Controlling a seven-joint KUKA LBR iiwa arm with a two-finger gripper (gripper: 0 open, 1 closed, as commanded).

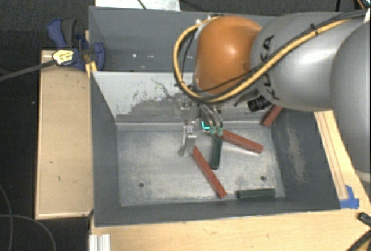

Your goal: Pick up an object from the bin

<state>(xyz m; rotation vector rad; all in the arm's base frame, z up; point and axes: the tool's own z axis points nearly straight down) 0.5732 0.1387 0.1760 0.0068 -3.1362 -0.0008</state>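
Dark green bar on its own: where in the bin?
Camera view: the dark green bar lies flat on the bin floor, right of centre by the front wall, just right of the lower end of the long red stick.

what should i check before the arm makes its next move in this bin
1. Gripper inside the bin, over its floor: ok, it hangs near mid-floor, towards the back wall.
2. Something close enough to pick: ok, a dark green stick and a long red-brown stick lie right by it.
3. Those two lying apart: not ok, the dark green stick's lower end seems to touch the long red-brown stick.
4. Anything held already: cannot tell.
5. Room from the walls: ok for both sticks, which lie mid-floor. The dark green bar lies close to the front wall.
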